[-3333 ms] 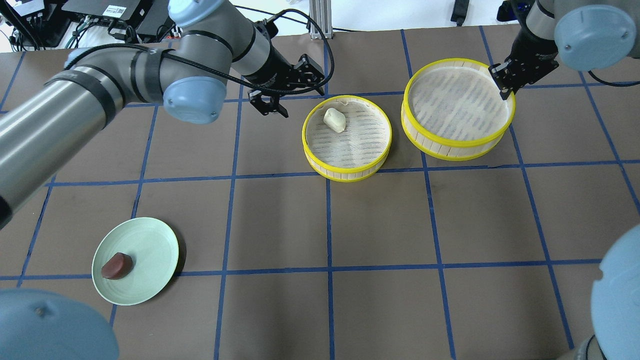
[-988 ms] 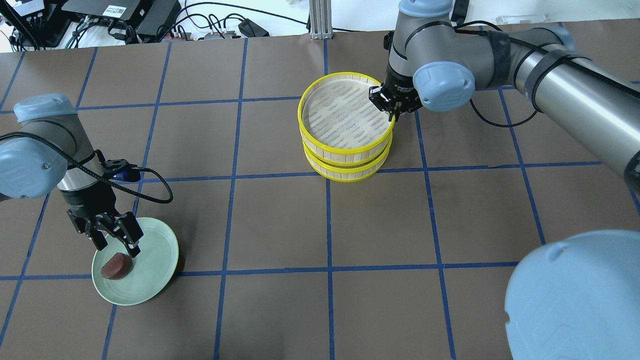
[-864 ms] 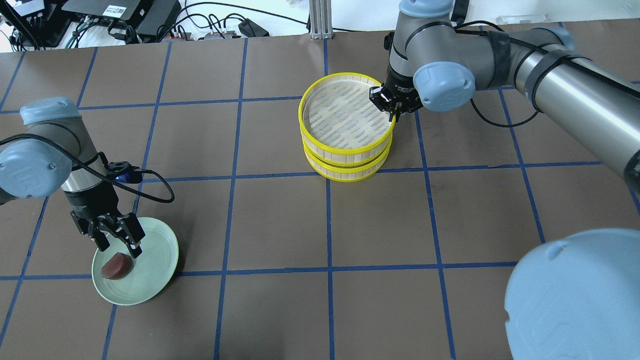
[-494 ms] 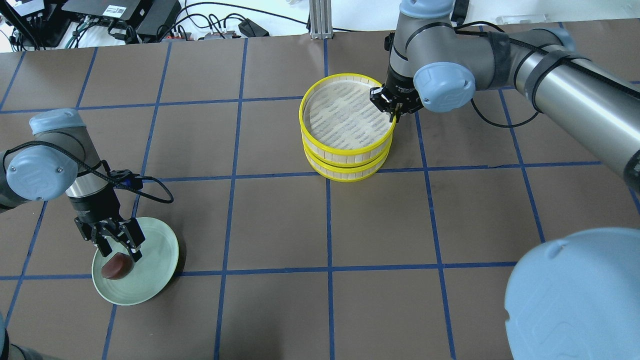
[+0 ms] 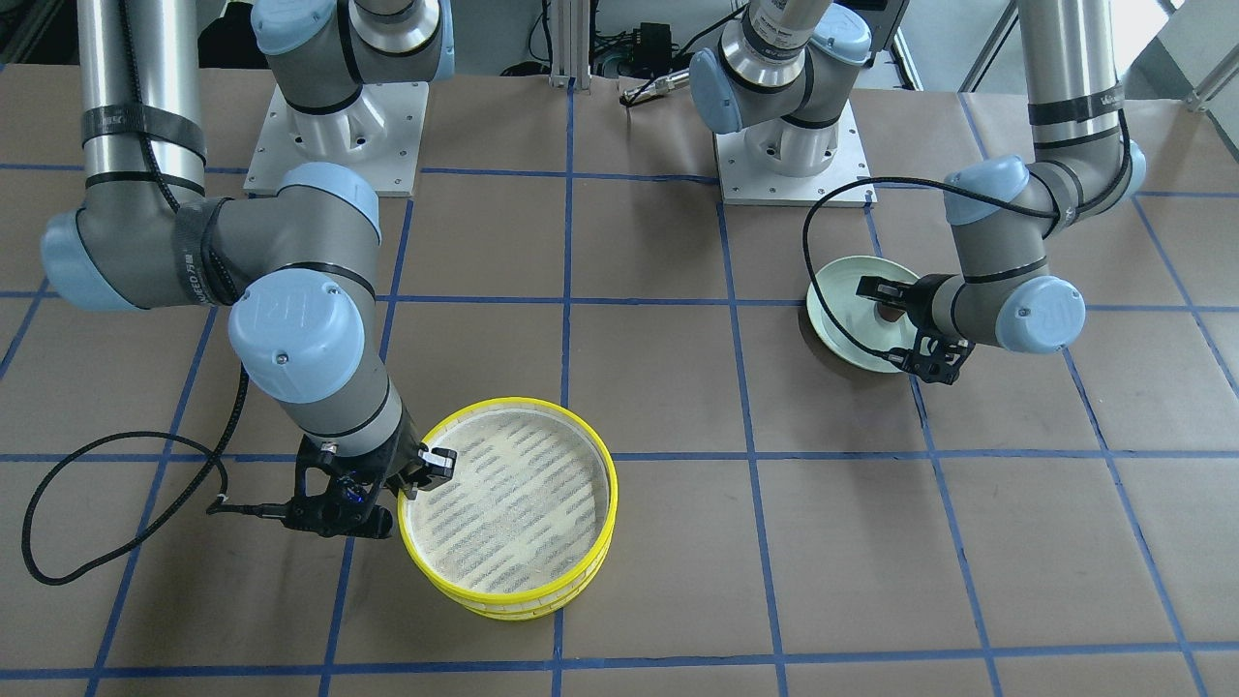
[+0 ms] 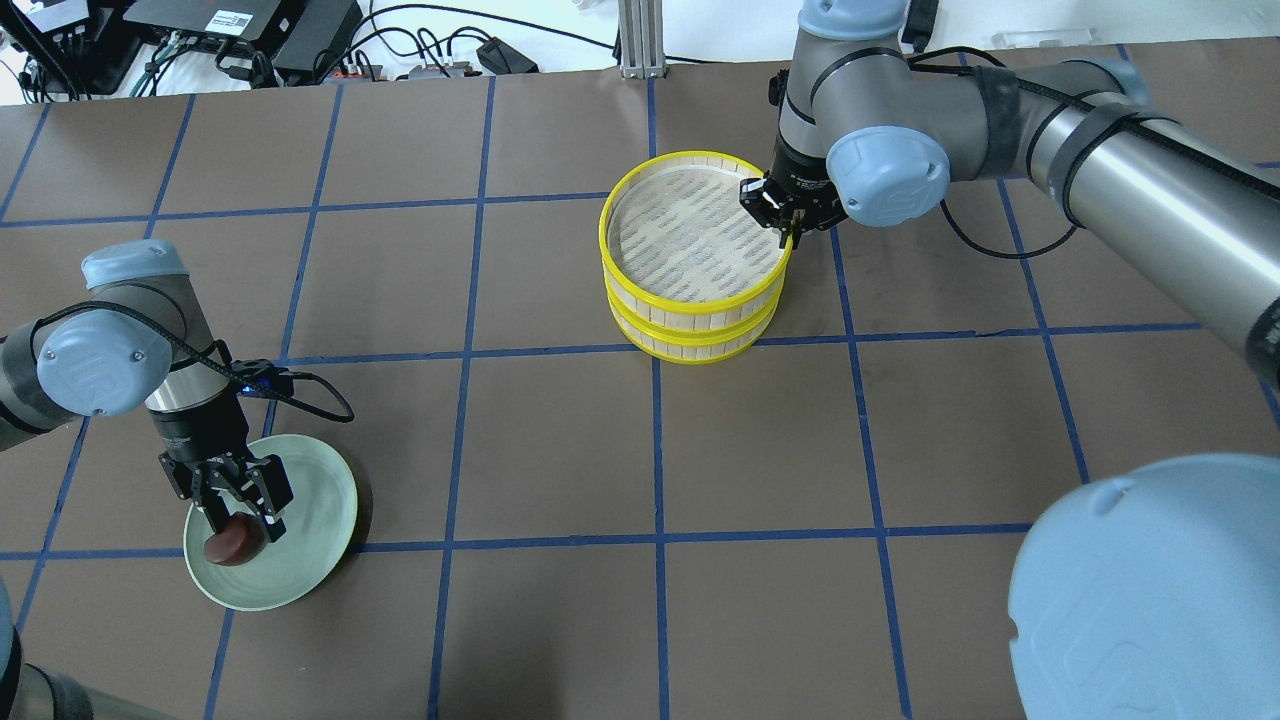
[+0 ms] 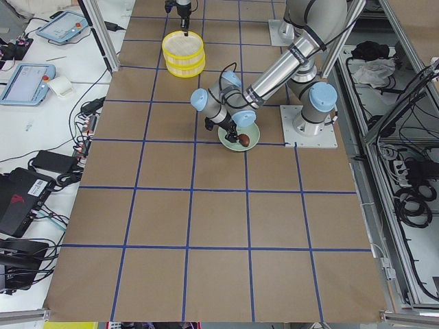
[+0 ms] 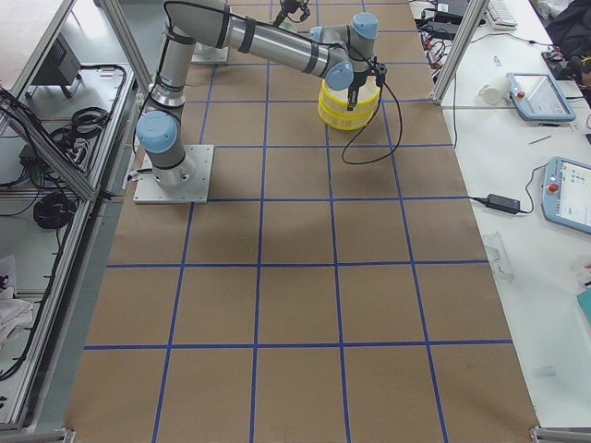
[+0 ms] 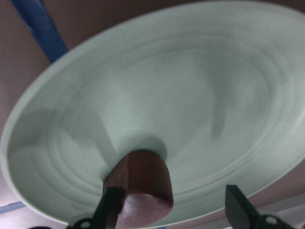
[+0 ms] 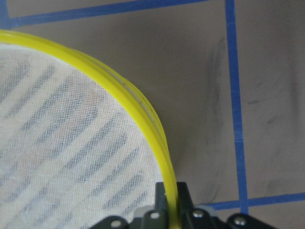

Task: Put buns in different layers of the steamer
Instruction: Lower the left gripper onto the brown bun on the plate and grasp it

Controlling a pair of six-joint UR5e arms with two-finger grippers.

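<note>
The two yellow-rimmed steamer layers stand stacked at mid-table: the top layer (image 6: 685, 235) shows an empty mesh floor, the lower layer (image 6: 690, 345) sits under it. My right gripper (image 6: 788, 225) is shut on the top layer's rim (image 10: 147, 129) at its right edge. The cream-white bun is hidden. The dark reddish-brown bun (image 6: 232, 545) lies on the pale green plate (image 6: 310, 500). My left gripper (image 6: 245, 512) is open and low over the bun. In the left wrist view the bun (image 9: 140, 186) lies next to one of the fingers (image 9: 110, 210), and the other stands apart.
Brown paper with a blue tape grid covers the table. The plate is at the near left and the steamer at the far middle. Cables and electronics (image 6: 240, 30) lie beyond the far left edge. The left arm's cable (image 6: 300, 385) loops beside the plate.
The empty layer has been stacked on the one that held the white bun. Over the last second my left gripper came down over the brown bun. The right gripper stayed on the rim.
</note>
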